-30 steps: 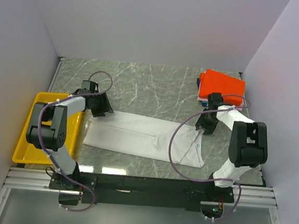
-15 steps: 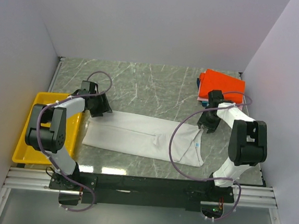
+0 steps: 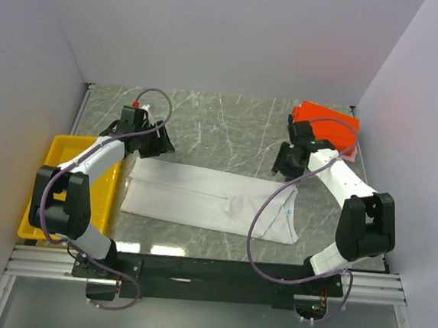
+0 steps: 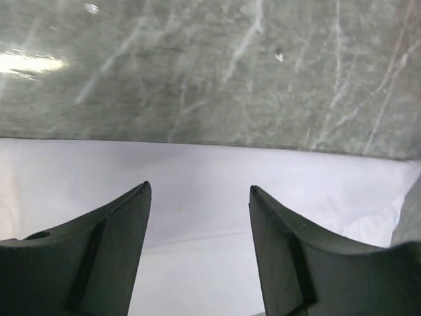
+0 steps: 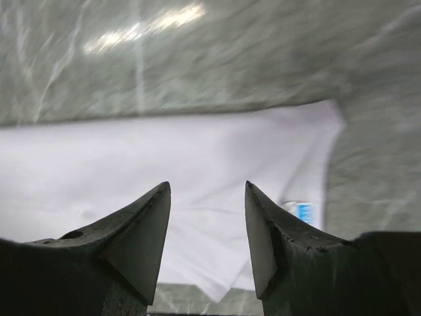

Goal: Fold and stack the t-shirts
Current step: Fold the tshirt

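A white t-shirt (image 3: pixel 212 200), folded into a long strip, lies flat across the middle of the marble table. Its light-blue neck label (image 3: pixel 289 215) shows near its right end. It fills the lower part of the left wrist view (image 4: pixel 197 178) and of the right wrist view (image 5: pixel 164 151). My left gripper (image 3: pixel 158 145) is open and empty above the strip's far left corner. My right gripper (image 3: pixel 283 163) is open and empty above the strip's far right corner. A folded orange-red t-shirt (image 3: pixel 328 122) tops a stack at the far right, with blue and pink edges showing under it.
A yellow plastic tray (image 3: pixel 48 187) stands at the left edge of the table, beside the left arm. Purple cables loop off both arms, the right one over the shirt. White walls close in the table on three sides.
Both grippers have lifted off the shirt's far corners and moved up and toward the far side. The white t-shirt lies where it was.
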